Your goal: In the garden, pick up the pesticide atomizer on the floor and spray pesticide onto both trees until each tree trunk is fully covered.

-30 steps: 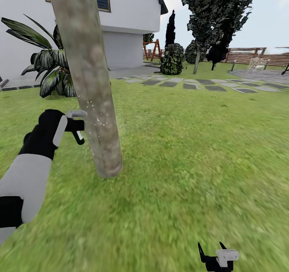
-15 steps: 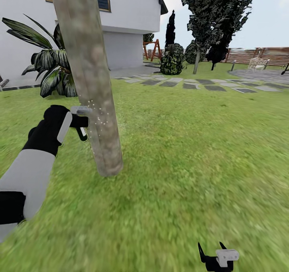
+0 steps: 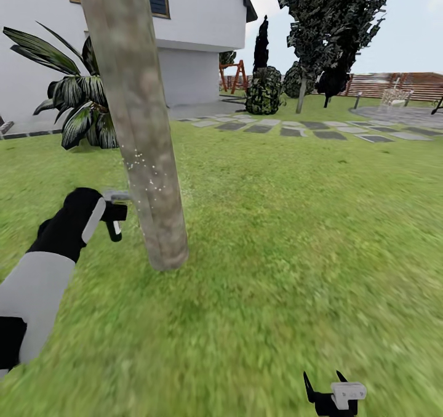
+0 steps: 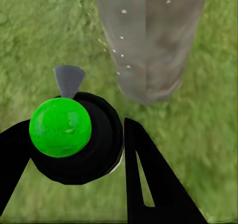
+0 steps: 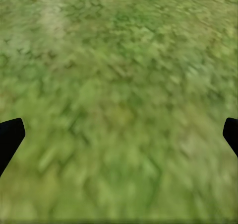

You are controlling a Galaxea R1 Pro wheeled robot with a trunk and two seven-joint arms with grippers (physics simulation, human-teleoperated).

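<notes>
Green lawn (image 3: 277, 251) spreads out ahead of me on the head camera, with a white house (image 3: 197, 35) behind, flat grey stepping stones (image 3: 295, 127) running across the middle distance and a red-brown slat fence (image 3: 394, 87) far off to the right. Right in front stands the thick pale grey-beige tree trunk (image 3: 138, 133), leaning slightly, with a sprinkle of white specks on its bark at about my hand's height. A second tall tree with jagged dark foliage (image 3: 326, 23) rises well back near the stones, and a low broad-leaved plant (image 3: 74, 106) sits beside the house. My left gripper (image 3: 109, 210) sits just beside the trunk on its left, clamped on the small dark pesticide atomizer with bright green top, nozzle towards the bark. My right gripper (image 3: 324, 387) hangs low over the grass, well apart from the trunk.

On the left wrist camera, the atomizer (image 4: 74, 134) shows as a round black body with a bright green cap, pinched between the dark fingers (image 4: 153, 179); the trunk (image 4: 148, 40) is close ahead, speckled white.

On the right wrist camera, I see grass (image 5: 119, 95), with the fingertips (image 5: 10, 137) spread wide, holding nothing.
</notes>
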